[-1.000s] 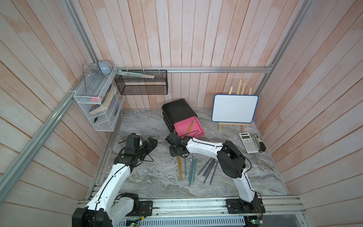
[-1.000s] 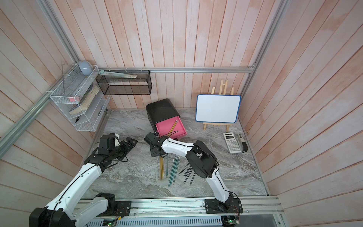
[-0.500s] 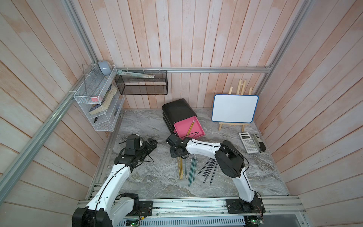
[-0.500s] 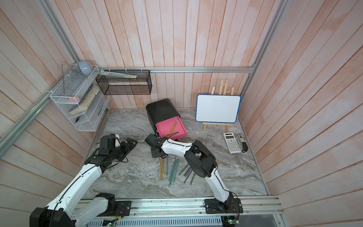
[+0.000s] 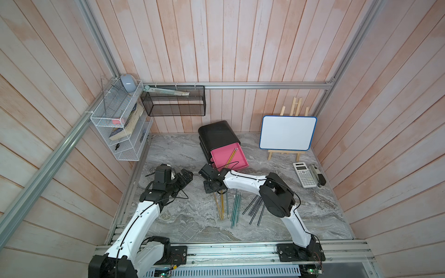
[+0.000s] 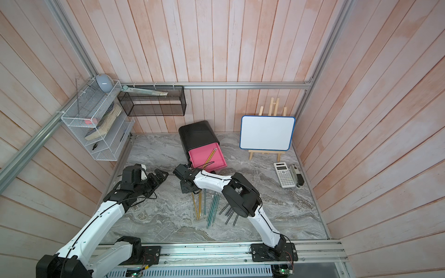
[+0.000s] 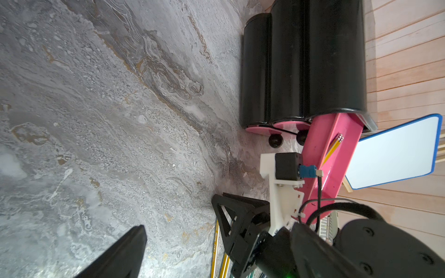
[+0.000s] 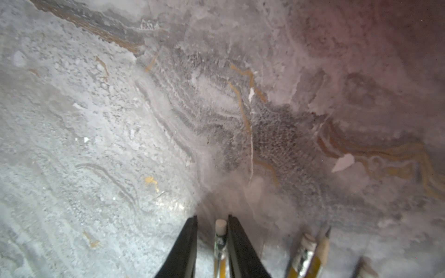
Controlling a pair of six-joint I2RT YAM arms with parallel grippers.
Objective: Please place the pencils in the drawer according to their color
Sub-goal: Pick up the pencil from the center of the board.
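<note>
– White-shelled right arm, pose?
– Elbow raised, forearm stretched low across toward the left, wrist tipped down. The right gripper (image 8: pixel 212 217) is down at the grey marble table (image 5: pixel 183 216).
– Its jaws?
– Narrowly parted, astride the eraser end of one yellow pencil (image 8: pixel 220 243). A sliver of table shows beside it, so not yet pinched.
– Left arm?
– Bent and low. The left gripper (image 5: pixel 185 178) is spread, holding nothing, apart from the pencils.
– Stock on the table?
– Yellow pencils (image 5: pixel 222 204), teal pencils (image 5: pixel 235 210) and black pencils (image 5: pixel 254 207) lie in separate groups just under the right forearm.
– Drawer?
– Top pink drawer (image 5: pixel 220 160) is pulled out of the black cabinet (image 5: pixel 216 134), with two stowed pencils (image 5: pixel 231 156), yellow, lying inside. The lower two drawers are shut.
– Room?
– Wood-plank walls on three sides; whiteboard (image 5: pixel 287 133) on an easel and calculator (image 5: pixel 304 174) at the right
</note>
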